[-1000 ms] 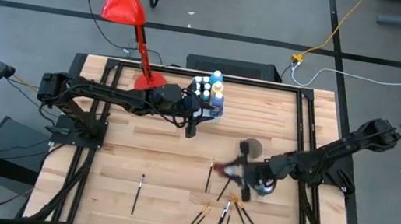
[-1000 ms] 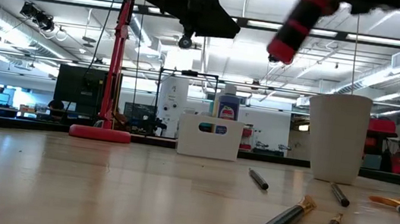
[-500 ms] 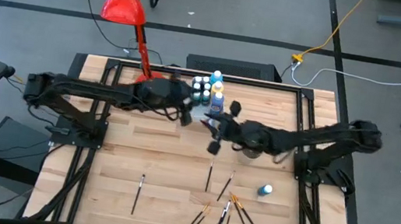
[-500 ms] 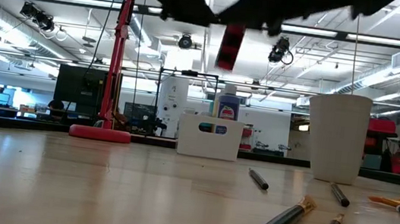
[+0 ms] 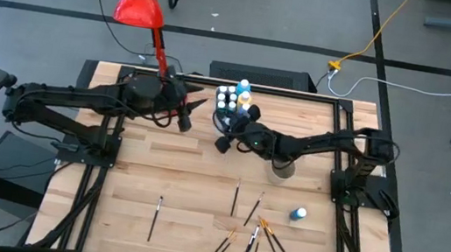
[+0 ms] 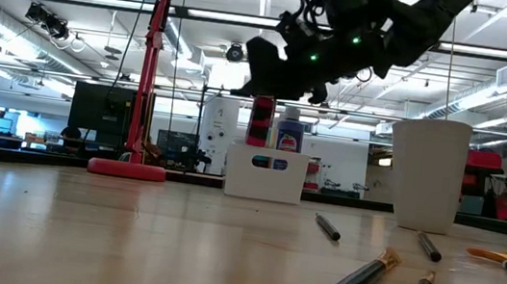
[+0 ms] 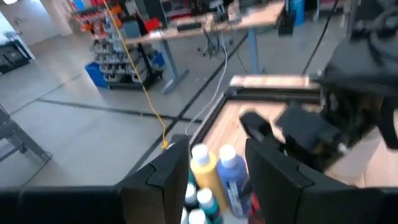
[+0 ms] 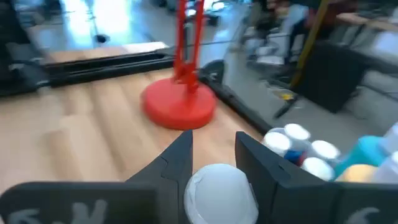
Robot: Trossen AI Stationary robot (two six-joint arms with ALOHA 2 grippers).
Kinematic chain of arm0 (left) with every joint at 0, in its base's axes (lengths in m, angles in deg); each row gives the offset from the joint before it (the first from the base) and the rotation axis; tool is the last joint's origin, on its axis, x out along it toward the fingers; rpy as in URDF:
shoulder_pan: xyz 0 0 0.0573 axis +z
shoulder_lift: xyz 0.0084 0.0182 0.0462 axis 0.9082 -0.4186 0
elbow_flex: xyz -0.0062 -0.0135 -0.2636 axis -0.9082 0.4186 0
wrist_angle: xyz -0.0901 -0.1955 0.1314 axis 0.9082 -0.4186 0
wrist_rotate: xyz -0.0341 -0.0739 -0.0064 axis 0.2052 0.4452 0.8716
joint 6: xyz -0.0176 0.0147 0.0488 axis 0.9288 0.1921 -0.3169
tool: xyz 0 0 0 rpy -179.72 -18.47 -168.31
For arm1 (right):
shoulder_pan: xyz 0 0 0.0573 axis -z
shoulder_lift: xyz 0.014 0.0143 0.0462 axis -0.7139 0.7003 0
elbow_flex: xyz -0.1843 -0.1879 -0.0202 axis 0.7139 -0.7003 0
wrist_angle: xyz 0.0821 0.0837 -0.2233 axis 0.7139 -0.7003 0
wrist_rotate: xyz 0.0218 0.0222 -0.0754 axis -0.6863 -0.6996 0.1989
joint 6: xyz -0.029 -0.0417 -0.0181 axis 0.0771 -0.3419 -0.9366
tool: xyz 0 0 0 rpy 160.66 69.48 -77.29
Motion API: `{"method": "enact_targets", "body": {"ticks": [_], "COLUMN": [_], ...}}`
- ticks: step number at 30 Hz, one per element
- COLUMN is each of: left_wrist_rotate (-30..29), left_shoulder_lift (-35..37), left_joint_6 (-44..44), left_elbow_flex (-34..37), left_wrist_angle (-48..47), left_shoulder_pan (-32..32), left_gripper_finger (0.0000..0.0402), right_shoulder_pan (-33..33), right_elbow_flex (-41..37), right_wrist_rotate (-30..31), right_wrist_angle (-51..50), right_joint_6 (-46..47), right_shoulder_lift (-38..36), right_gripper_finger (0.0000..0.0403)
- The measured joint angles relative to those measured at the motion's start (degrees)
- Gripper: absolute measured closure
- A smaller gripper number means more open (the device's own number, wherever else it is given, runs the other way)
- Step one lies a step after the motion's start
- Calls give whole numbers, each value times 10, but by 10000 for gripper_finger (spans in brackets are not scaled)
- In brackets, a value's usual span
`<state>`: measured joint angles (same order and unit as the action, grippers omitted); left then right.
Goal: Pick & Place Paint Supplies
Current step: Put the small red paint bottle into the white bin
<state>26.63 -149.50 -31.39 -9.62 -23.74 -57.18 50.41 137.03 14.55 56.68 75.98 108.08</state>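
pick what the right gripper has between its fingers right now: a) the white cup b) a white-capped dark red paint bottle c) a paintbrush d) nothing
b: the right gripper is shut on a white-capped bottle, and the low view shows that dark red bottle hanging just above the white tub.

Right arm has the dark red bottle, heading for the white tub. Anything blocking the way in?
Nothing stands between them. The right end effector holds the dark red bottle just above the white tub. Bottles already fill part of the tub, so a free slot is uncertain. The left end effector sits clear, near the lamp.
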Motion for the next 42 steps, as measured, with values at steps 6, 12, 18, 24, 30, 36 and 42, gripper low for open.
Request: {"method": "enact_targets", "body": {"ticks": [6, 12, 18, 24, 30, 36, 42], "left_wrist_rotate": [0, -1, 51, 68, 153, 155, 180], "left_shoulder_lift": [-12, -11, -11, -11, -11, -11, -20], "left_joint_6": [-1, 32, 48, 48, -33, -12, 1], "left_elbow_flex": [3, 33, 76, 151, 254, 294, 294], "left_wrist_angle": [-32, -19, -17, 43, 186, 303, 338], "left_shoulder_pan": [0, 0, 0, 0, 0, 2, 2], "left_gripper_finger": [235, 235, 235, 235, 235, 234, 234], "right_shoulder_pan": [4, 15, 14, 14, 13, 13, 13], "right_elbow_flex": [9, 9, 9, 9, 9, 10, 9], "right_wrist_rotate": [76, 63, -2, -2, -77, -122, -163], "right_wrist_angle": [-8, -22, 4, -7, -3, -1, 5], "right_joint_6": [-16, -11, -11, -12, 7, 15, 37], "right_shoulder_lift": [13, 13, 13, 12, -12, -27, -29], "right_gripper_finger": [299, 298, 303, 292, 305, 288, 305]}}
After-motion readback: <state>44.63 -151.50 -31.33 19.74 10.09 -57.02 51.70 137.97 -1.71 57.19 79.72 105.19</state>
